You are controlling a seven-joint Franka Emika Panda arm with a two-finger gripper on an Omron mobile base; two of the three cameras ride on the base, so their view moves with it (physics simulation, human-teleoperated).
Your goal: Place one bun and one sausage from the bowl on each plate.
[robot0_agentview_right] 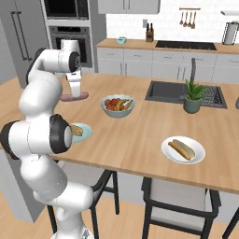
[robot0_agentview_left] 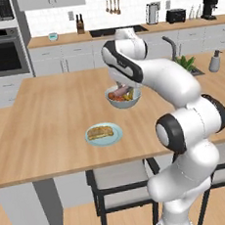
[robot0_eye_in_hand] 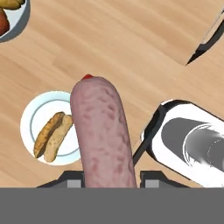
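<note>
1. End effector (robot0_agentview_right: 74,94) was clamped on a long pinkish-brown sausage (robot0_eye_in_hand: 104,135), and in the hand view that sausage ran straight up between the two dark tips.
2. From the right base view the sausage stuck out sideways under the end effector, held up in the air over the wooden island surface (robot0_agentview_right: 140,130), not touching it.
3. Small round pale blue-green plate (robot0_eye_in_hand: 33,120) sat down on the surface with a golden-brown split bun (robot0_eye_in_hand: 52,134) lying on it. In the hand view the plate was just left of the sausage, and the sausage overlapped its right edge.
4. Same plate in the left base view (robot0_agentview_left: 116,135), near the front edge of the surface, bun (robot0_agentview_left: 100,132) on top.
5. Small round white plate (robot0_agentview_right: 198,154) was well apart from it, over toward the sink (robot0_agentview_right: 161,91) side, and it already had a split bun on it (robot0_agentview_right: 181,149).
6. Pale blue-grey bowl of colourful fruit (robot0_agentview_right: 117,111) stood between the two plates, a bit further back.
7. Green potted plant (robot0_agentview_right: 192,97) was beside the sink.
8. Couldn't pick out the wooden bowl, so no idea where that was.
</note>
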